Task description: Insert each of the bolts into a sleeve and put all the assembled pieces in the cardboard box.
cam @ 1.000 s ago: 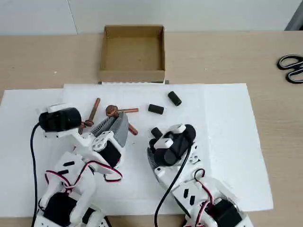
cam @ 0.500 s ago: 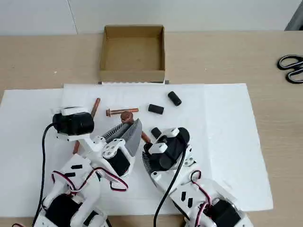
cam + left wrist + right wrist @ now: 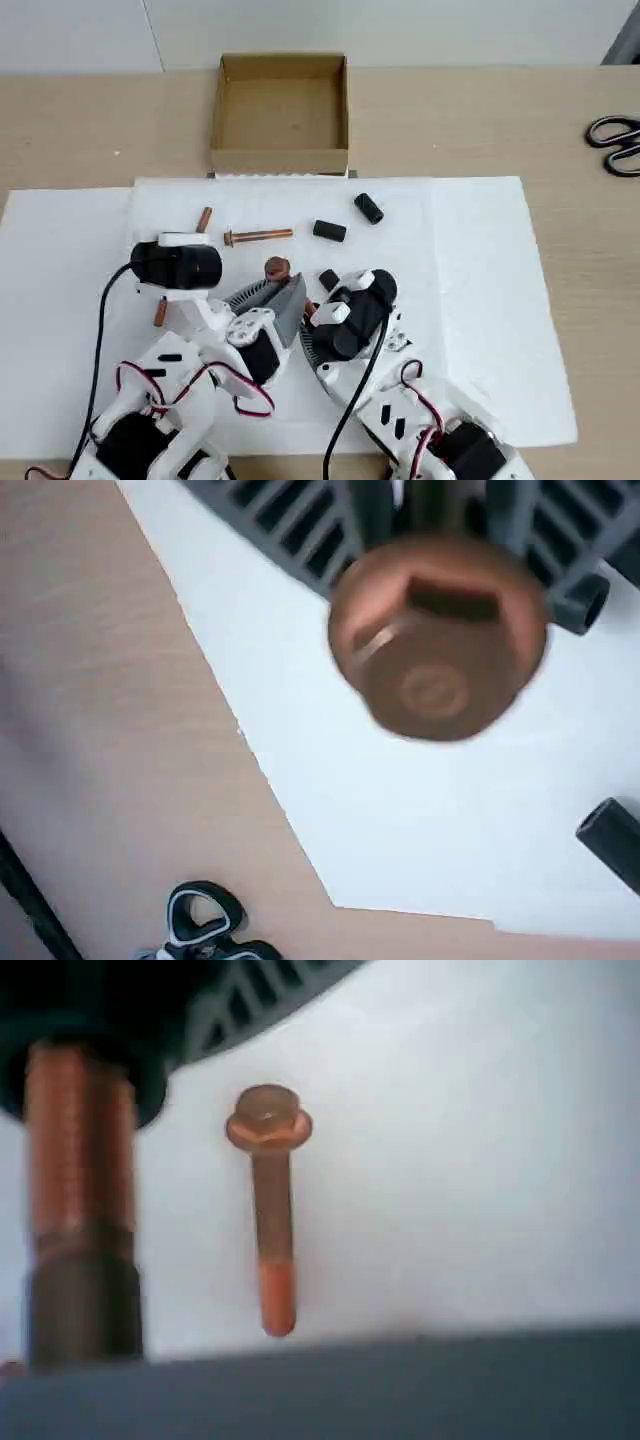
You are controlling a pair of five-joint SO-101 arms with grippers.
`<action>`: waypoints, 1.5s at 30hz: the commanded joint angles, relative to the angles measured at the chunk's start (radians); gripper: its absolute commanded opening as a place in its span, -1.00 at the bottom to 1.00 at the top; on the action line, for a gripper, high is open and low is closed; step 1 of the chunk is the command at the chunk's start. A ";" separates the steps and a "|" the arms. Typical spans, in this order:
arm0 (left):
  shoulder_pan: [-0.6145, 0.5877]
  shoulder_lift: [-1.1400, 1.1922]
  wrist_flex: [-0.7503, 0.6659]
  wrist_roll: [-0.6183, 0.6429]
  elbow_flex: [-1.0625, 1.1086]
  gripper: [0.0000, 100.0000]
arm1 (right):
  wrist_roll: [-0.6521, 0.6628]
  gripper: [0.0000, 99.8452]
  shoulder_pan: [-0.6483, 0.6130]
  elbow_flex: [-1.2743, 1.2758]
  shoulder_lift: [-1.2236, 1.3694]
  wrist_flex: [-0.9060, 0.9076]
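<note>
My left gripper (image 3: 288, 291) is shut on a copper bolt (image 3: 277, 267), whose hex head (image 3: 437, 640) faces the left wrist camera. Its shaft (image 3: 78, 1140) runs into a black sleeve (image 3: 80, 1300) that my right gripper (image 3: 312, 308) appears to hold shut, the two grippers meeting tip to tip. A second bolt (image 3: 258, 236) lies on the white mat (image 3: 480, 300). A third bolt (image 3: 203, 219) is partly hidden behind the left arm. Loose sleeves lie at the mat's back: one (image 3: 329, 231), another (image 3: 368, 208), and one (image 3: 328, 280) beside the right gripper. The cardboard box (image 3: 280, 158) stands open behind the mat.
Scissors (image 3: 615, 145) lie at the table's far right edge. Both arms crowd the mat's front middle. Bare mat stretches to the right of the right arm, and bare wood lies on either side of the box.
My left gripper has carried the bolt to the right and toward the front, up to the right gripper. The right arm has shifted slightly left.
</note>
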 commanded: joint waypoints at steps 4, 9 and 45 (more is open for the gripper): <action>0.091 -0.012 0.049 -0.055 0.007 -0.99 | 0.060 -0.99 -0.005 -0.009 0.001 -0.035; 0.094 -0.012 0.120 -0.095 0.007 -0.99 | 0.126 -0.99 -0.005 -0.012 -0.007 -0.035; 0.014 -0.012 0.172 -0.226 -0.013 -0.40 | 0.307 -1.00 -0.005 -0.006 -0.008 -0.036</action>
